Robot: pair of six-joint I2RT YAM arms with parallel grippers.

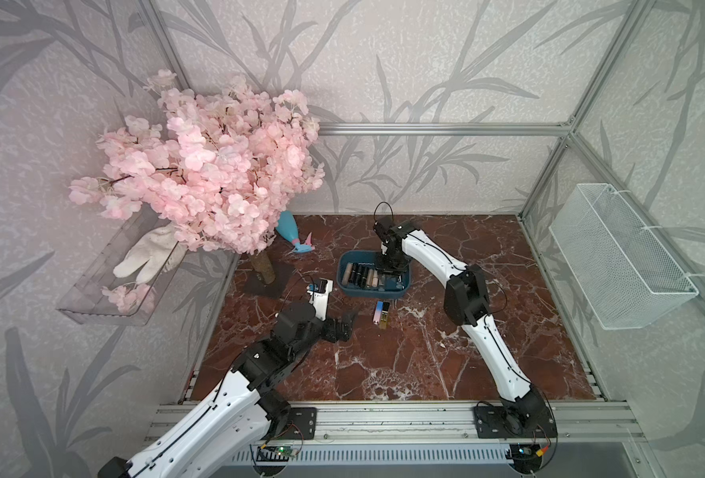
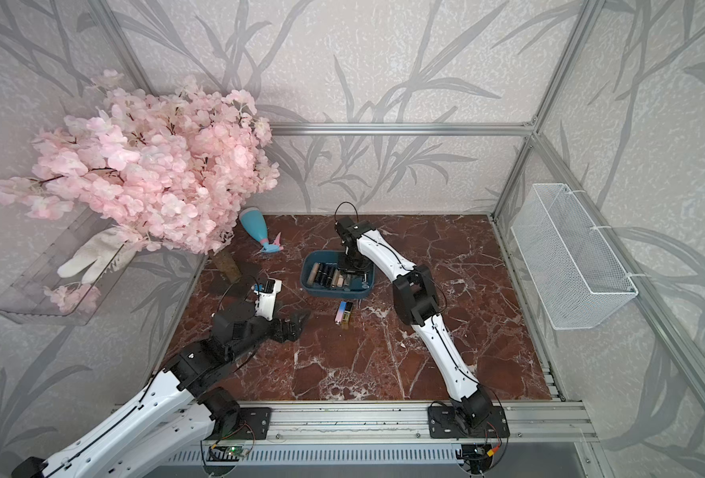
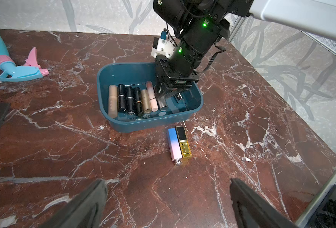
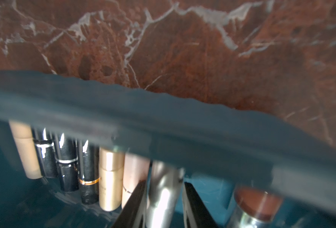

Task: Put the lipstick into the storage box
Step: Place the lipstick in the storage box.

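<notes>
The dark teal storage box [image 1: 344, 265] [image 2: 307, 269] [image 3: 104, 79] [image 4: 163, 110] sits mid-table and holds a row of several lipsticks. My right gripper [image 1: 386, 271] [image 3: 168, 96] [image 4: 164, 183] reaches down into it. Its jaws stand a little apart on either side of a silver lipstick [image 3: 163, 104] [image 4: 163, 197] lying at the end of the row, with a slim gap at one finger. A blue-pink lipstick [image 3: 174, 145] [image 1: 377, 312] and a gold-black lipstick [image 3: 183, 142] lie side by side on the table just before the box. My left gripper [image 1: 350, 318] [image 2: 301, 318] [image 3: 168, 185] hovers wide open and empty short of them.
A blue spray bottle [image 1: 290, 234] [image 3: 21, 72] lies at the back left. The pink blossom tree [image 1: 201, 165] stands on a dark base [image 1: 266, 281] at the left edge. A clear tray [image 1: 110, 273] and a white wire basket [image 1: 619, 256] hang on the side walls.
</notes>
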